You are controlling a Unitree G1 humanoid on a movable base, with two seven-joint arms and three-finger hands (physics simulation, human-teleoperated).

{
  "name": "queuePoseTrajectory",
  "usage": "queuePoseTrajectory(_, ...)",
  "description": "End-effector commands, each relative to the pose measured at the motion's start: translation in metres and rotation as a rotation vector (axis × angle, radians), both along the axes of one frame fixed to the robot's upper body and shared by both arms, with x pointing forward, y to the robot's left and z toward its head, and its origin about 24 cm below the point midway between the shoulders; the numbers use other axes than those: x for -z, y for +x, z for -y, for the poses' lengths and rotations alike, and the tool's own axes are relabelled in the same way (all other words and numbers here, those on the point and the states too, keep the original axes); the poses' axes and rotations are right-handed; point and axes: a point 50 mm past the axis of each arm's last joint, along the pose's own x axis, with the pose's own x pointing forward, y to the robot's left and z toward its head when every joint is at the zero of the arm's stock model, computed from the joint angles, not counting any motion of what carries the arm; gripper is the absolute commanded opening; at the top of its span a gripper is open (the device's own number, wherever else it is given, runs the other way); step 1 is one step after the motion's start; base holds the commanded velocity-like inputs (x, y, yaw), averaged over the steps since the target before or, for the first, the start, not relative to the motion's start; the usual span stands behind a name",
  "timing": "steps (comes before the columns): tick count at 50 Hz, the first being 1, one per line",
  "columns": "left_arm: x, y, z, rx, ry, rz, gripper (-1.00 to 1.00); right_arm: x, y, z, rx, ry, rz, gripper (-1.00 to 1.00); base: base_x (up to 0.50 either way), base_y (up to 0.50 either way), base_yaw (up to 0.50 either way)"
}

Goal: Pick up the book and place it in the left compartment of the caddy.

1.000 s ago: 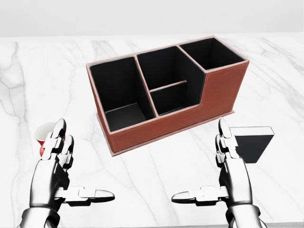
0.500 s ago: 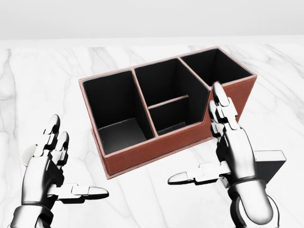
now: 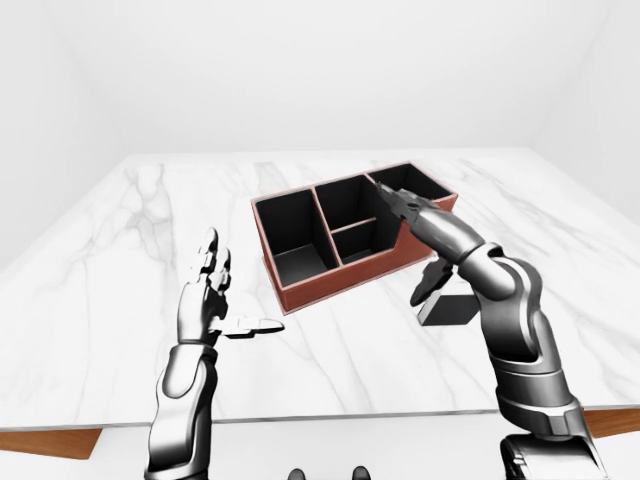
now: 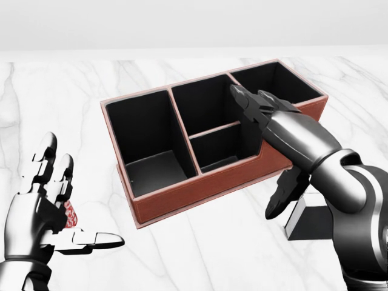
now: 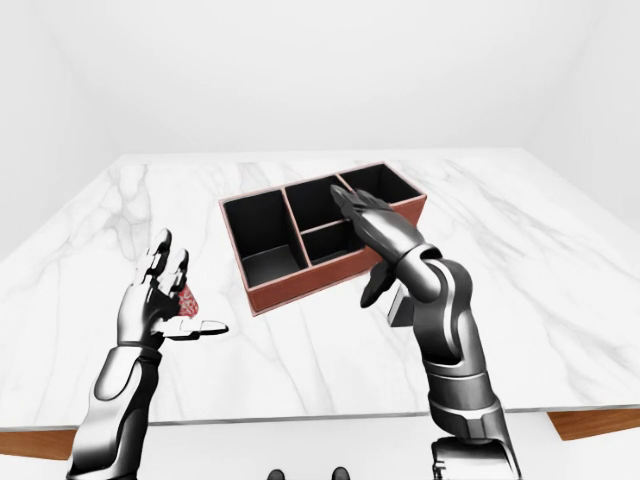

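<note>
The brown caddy (image 4: pixel 182 197) with black insides stands mid-table, its left compartment (image 4: pixel 148 142) empty. The book (image 4: pixel 315 223), a dark slab, lies on the marble to the right of the caddy, partly hidden by my right forearm. My right hand (image 4: pixel 267 145) is open and holds nothing. Its fingers (image 4: pixel 245 100) stretch over the caddy's middle and right compartments, and its thumb (image 4: pixel 280 200) hangs just left of the book. At the lower left of the head view, apart from the caddy, my left hand (image 4: pixel 70 200) is open and empty with its palm turned inward.
A small red object (image 5: pixel 186 300) sits on the marble table (image 3: pixel 130 260) just behind my left hand. White walls surround the table. Its near edge (image 3: pixel 330 415) runs close to my body, with brown wood showing at both lower corners.
The whole picture shifted early on, so the camera moved. My right hand rose from beside the book and swung up-left over the caddy. The left hand drifted slightly left.
</note>
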Motion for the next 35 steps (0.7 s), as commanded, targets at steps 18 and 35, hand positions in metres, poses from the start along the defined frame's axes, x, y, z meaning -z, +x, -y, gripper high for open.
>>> queuePoseTrajectory(18, -0.017, -0.008, -0.007, 0.009, -0.018, 0.08, 1.0, 0.033, 0.022, 0.065, 0.453, -0.455, -0.15, 1.0, 0.0, 0.0, 0.0)
queuePoseTrajectory(35, -0.015, -0.003, -0.008, 0.005, -0.022, 0.068, 1.0, 0.08, 0.02, 0.074, 0.425, -0.423, -0.351, 1.0, 0.0, 0.0, 0.0)
